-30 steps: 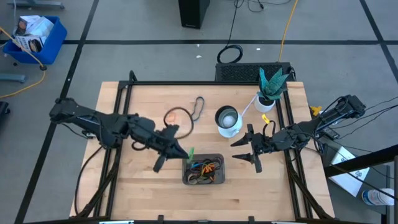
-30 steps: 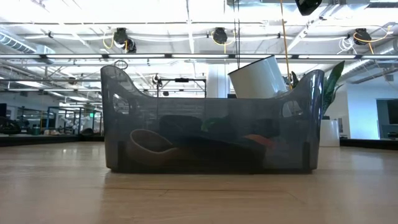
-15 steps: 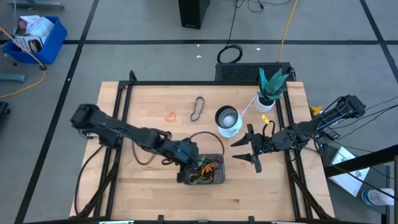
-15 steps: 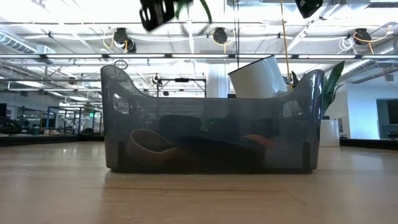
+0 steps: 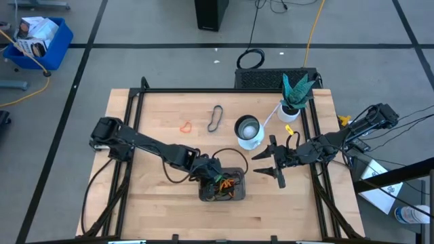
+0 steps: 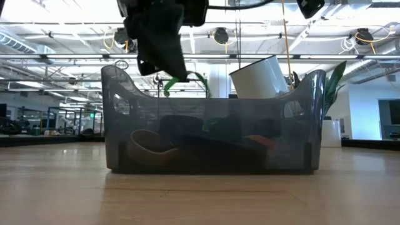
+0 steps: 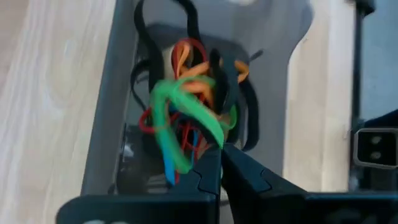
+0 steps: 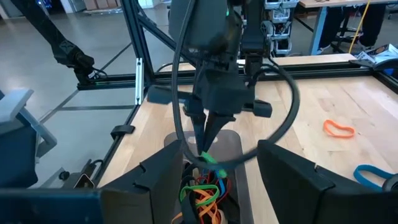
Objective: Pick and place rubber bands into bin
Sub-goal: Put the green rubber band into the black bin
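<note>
Dangling from your left tool (image 7: 219, 152), a floppy green rubber band (image 7: 180, 118) is being pinched over the smoky translucent bin (image 5: 203, 193), where thin tangled loops (image 5: 224, 184) are lying. Your right tool (image 5: 269, 164) is waiting spread beside the bin on the wood-grain counter (image 5: 156, 108).

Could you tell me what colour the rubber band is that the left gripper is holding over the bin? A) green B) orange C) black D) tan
A: the left gripper pinches a green rubber band, which dangles over the pile already in the bin; the low view shows the same green loop hanging at the bin's rim.
</note>
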